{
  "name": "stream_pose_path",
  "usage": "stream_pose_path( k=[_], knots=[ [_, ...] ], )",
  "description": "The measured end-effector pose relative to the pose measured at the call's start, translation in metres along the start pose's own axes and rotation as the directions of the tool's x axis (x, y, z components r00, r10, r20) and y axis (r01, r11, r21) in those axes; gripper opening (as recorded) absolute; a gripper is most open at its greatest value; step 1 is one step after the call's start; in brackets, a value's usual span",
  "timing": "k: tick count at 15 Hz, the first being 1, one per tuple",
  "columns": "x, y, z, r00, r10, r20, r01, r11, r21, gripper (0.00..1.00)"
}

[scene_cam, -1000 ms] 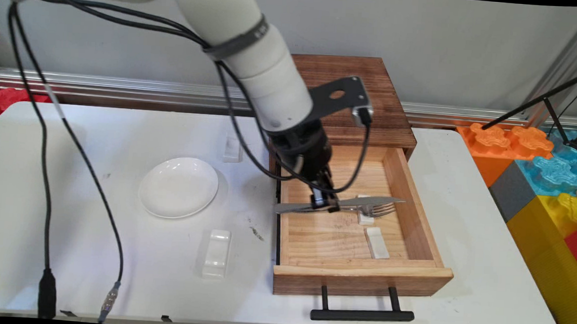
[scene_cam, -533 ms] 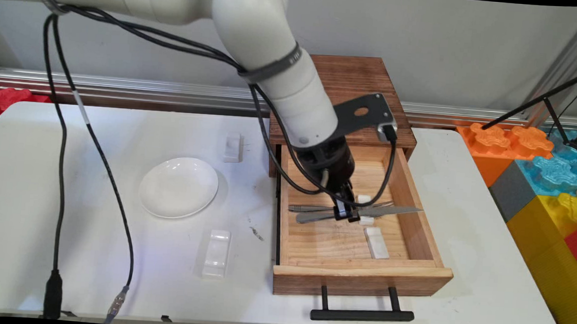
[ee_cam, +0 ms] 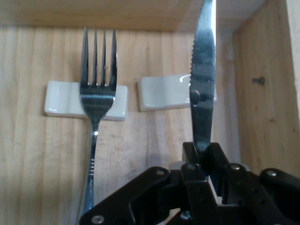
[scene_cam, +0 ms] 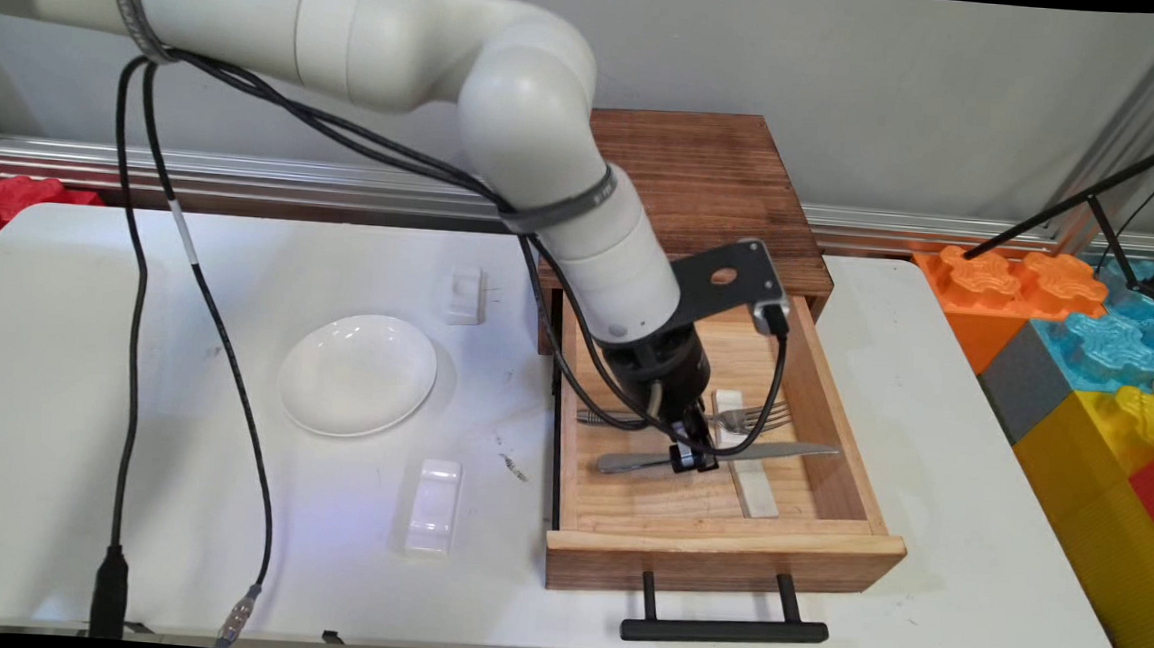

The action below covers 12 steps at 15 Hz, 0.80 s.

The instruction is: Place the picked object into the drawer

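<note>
Gripper (scene_cam: 691,458): clenched on knife (ee_cam: 202,93), inside open drawer (scene_cam: 833,400).
Knife: blade over near rest (ee_cam: 164,91); fork (ee_cam: 97,89) on far rest (ee_cam: 63,99).
Handling: lower level, blade centred across rest.

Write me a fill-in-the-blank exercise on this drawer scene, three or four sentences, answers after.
1. The tool is shut on a ____, held over the open wooden drawer.
2. The fork lies with its tines on a white ____.
3. Out on the table, left of the drawer, sits a round white ____.
4. The drawer's black ____ faces the table's near edge.

Missing words: knife; rest; plate; handle
</note>
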Motion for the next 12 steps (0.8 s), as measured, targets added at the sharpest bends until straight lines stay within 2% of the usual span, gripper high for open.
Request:
stream_pose_path(
  k=[12],
  knots=[
    [-0.018,-0.001,0.033,1.0,-0.025,0.008,0.025,1.0,-0.006,0.0]
  ],
)
